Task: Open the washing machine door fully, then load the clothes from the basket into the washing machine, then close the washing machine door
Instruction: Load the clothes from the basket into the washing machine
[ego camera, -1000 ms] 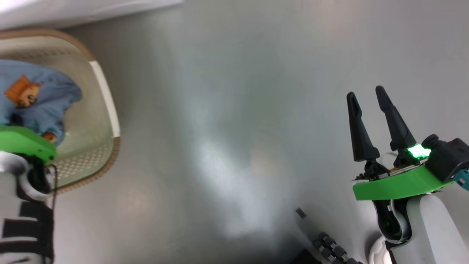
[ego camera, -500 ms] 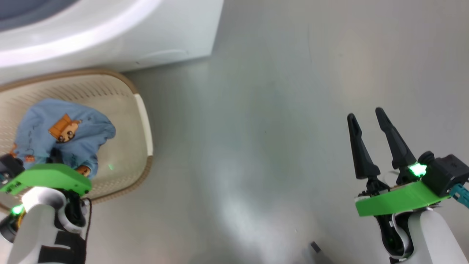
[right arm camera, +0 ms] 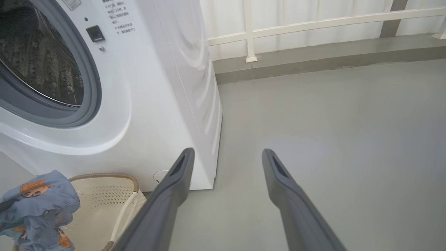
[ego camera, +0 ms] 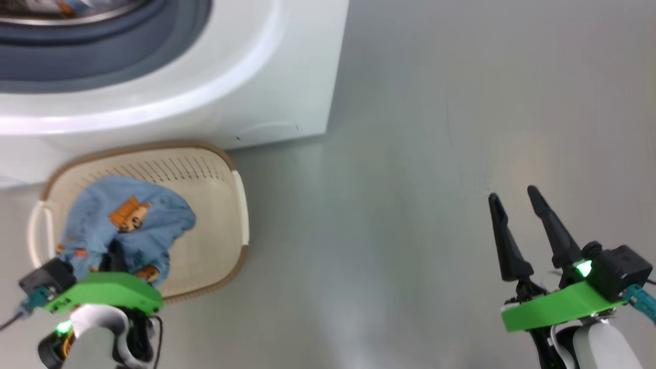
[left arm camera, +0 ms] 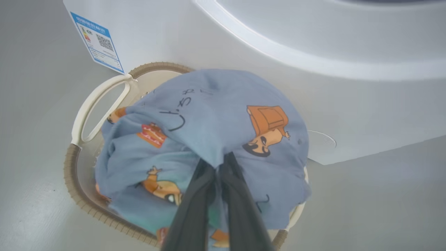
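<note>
Blue clothes hang bunched on the left hand, fingers pressed together, pinching the cloth just over the basket. Right beyond it stands the washer, drum open. Well off to the side, the right hand hovers, spread wide over the floor.

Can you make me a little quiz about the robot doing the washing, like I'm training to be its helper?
1. True or false: the right gripper is holding a piece of clothing.
2. What is the left gripper shut on? A) a white sock B) the light-blue cloth with orange cartoon figures C) a bottle
3. Fill in: the basket stands on the floor, right in front of the ____.
Key: 1 false, it is open and empty. 2 B. 3 washing machine.
</note>
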You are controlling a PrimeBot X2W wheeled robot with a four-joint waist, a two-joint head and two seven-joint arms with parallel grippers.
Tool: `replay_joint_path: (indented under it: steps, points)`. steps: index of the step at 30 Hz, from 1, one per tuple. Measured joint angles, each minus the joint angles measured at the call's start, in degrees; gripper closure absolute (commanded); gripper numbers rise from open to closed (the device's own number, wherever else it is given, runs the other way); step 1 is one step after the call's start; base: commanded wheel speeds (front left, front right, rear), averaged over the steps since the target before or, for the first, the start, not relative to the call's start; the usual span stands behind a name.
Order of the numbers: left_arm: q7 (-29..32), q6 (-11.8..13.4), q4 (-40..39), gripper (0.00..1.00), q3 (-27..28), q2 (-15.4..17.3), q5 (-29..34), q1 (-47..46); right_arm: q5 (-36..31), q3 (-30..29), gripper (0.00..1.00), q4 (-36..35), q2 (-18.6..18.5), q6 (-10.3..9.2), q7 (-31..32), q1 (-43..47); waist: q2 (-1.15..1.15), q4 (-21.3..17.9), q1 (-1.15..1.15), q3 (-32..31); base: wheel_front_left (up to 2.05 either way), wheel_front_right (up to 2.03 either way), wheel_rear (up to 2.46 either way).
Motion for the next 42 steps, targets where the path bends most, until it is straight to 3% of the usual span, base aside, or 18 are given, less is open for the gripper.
replay_joint_path:
  steps: [4, 14, 27, 42]
  points:
    - [-0.3, -0.9, -3.4, 1.00, -0.9, -0.7, 1.1, 3.3, -1.5, 0.1, 0.00, 0.1, -0.1, 0.00, 0.0, 1.4, 0.00, 0.9, 0.00, -3.3, 0.00, 0.00, 0.00]
    - [-0.5, -0.8, -17.7, 1.00, -0.5, -1.7, 6.3, 15.8, -4.1, 0.0, 0.00, 0.3, -0.5, 0.00, 0.0, 6.0, 0.00, 3.7, 0.00, -13.1, 0.00, 0.00, 0.00]
    - [-0.5, -0.2, -30.1, 1.00, -1.5, -1.7, 10.6, 28.4, -5.4, 0.2, 0.00, 0.5, -0.5, 0.00, 0.0, 11.6, 0.00, 6.2, 0.00, -23.6, 0.00, 0.00, 0.00]
    - [-0.5, 1.8, -36.2, 1.00, -3.7, -1.6, 10.3, 33.2, -5.9, -0.3, 0.00, 0.3, 0.1, 0.00, 0.0, 12.6, 0.00, 6.5, 0.00, -27.5, 0.00, 0.00, 0.00]
